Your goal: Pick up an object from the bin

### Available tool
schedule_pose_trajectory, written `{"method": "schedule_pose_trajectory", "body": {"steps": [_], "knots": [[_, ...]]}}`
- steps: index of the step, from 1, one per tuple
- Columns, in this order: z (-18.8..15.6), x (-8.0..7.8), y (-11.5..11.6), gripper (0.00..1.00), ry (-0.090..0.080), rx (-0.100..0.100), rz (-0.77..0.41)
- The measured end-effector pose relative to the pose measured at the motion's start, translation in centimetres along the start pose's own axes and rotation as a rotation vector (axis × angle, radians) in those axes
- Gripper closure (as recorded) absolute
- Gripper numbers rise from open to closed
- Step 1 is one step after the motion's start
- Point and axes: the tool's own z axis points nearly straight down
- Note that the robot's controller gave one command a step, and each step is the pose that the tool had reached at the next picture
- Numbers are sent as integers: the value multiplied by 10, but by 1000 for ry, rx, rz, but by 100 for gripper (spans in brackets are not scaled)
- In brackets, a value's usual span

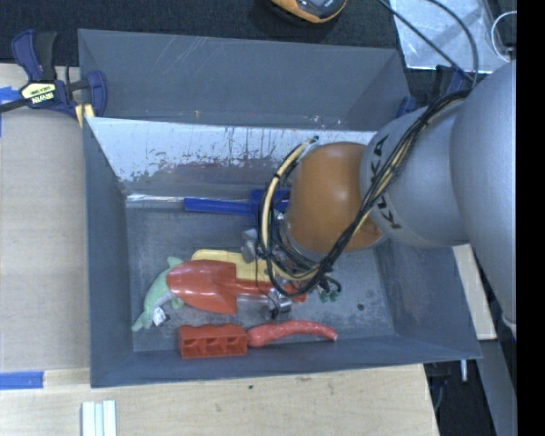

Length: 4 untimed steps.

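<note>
Several small things lie heaped at the near side of the grey bin (109, 243): a red scoop (204, 287) over a yellow piece (220, 257), a green soft toy (156, 298) to its left, and a red block (213, 341) and orange-red pepper (292, 332) nearest. A blue stick (220, 205) lies along the far wall. The fingers (278, 305) are down at the red scoop's right end, just far of the pepper. Whether they are spread or pressed together cannot be told.
</note>
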Motion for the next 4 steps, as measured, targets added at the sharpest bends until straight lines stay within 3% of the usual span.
{"method": "schedule_pose_trajectory", "body": {"steps": [1,4], "knots": [[-1,-9,0,100,13,-3,222],[-21,-7,0,100,20,-3,222]]}}
